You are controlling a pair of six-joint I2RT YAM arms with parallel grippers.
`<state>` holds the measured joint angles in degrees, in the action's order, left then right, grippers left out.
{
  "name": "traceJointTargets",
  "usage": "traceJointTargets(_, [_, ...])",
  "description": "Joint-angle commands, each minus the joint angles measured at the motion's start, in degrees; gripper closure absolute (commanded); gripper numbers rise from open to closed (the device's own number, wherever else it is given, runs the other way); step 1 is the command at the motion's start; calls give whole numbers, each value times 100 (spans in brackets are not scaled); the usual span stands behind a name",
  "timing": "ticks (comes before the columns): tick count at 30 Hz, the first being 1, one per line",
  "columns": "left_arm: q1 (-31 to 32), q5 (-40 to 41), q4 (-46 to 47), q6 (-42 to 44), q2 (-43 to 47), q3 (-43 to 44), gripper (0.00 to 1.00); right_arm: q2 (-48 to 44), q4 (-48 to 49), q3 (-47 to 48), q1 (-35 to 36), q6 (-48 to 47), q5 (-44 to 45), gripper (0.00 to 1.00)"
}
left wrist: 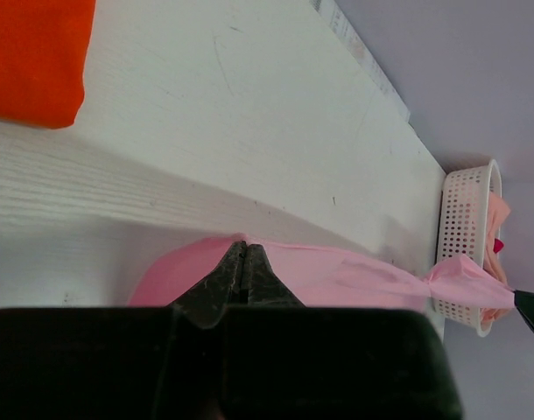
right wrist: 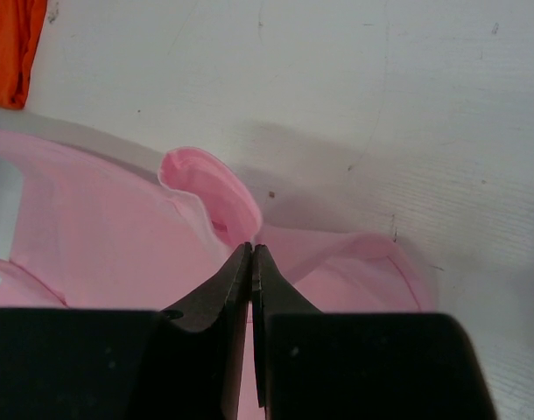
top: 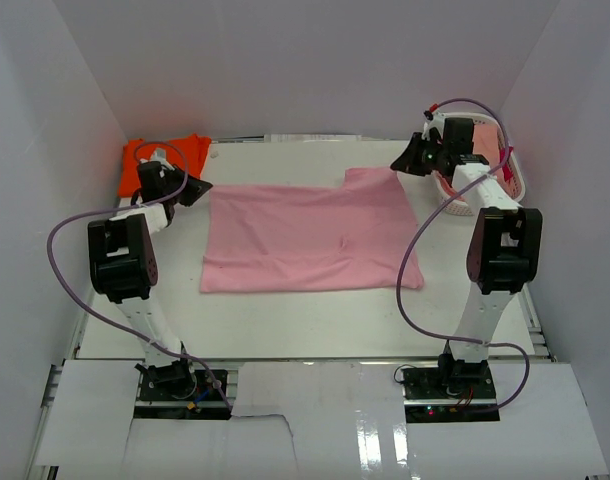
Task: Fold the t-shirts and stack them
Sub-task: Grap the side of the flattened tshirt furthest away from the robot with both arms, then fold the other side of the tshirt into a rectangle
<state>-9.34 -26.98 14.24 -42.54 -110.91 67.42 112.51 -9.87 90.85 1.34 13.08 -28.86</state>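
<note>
**Both grippers clamped on the far edge of the pink t-shirt**

The pink t-shirt (top: 305,240) lies spread across the middle of the white table (top: 285,325), wider than it is deep, with its near edge running roughly straight.

The left gripper (top: 197,188) is at the shirt's far left corner. In its wrist view the fingers are pressed together, with pink cloth pinched at the tips.

The right gripper (top: 400,163) is at the far right corner. Its fingers are likewise closed on a fold of the same shirt, and the cloth bunches up just beyond the tips.

From the left wrist, the shirt's far edge runs as a drawn-out band from one gripper to the other.

The orange t-shirt (top: 133,170) sits folded in the far left corner of the table, apart from the pink one and partly behind the left arm.

A white lattice basket (top: 515,182) stands at the far right behind the right arm, with pink cloth inside.
</note>
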Motion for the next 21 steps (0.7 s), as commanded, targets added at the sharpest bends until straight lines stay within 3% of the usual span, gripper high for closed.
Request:
traceJointTargets(1, [-68, 27, 61, -17, 448, -132, 100, -405, 283, -181, -29, -43, -128, 92])
traceJointTargets(21, [-85, 123, 105, -8, 984, -721, 100, -1213, 433, -1078, -55, -69, -93, 92])
